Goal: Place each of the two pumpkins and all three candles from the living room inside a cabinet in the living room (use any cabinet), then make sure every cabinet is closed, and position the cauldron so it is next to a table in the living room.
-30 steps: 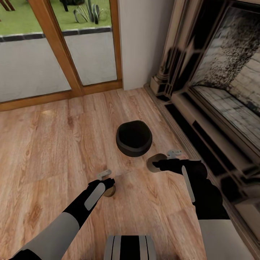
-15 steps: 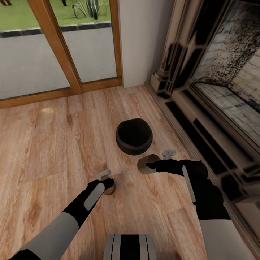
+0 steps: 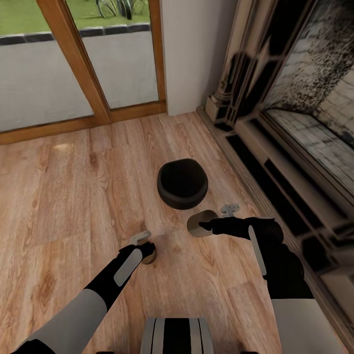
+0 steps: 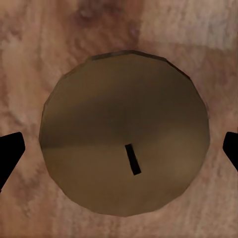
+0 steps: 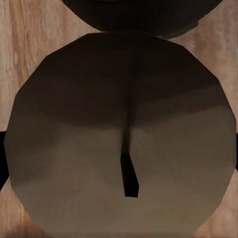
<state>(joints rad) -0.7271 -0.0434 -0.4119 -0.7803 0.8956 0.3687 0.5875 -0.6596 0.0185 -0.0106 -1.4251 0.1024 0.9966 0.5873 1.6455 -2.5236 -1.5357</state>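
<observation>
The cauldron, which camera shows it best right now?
The head view: the cauldron sits whole on the wooden floor, ahead of both grippers. The right wrist view catches a dark curved sliver of it beyond the candle. The left wrist view looks down on another candle.

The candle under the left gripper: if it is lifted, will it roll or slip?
The candle looks short, wide and flat-topped, so upright it should sit steady. Its round, smooth side might slip between fingers, and it could roll if tipped.

Head camera looks steeply down over the floor [image 3: 59, 196]; each wrist camera stares close onto a candle [image 4: 124, 129] the head view shares.
</observation>
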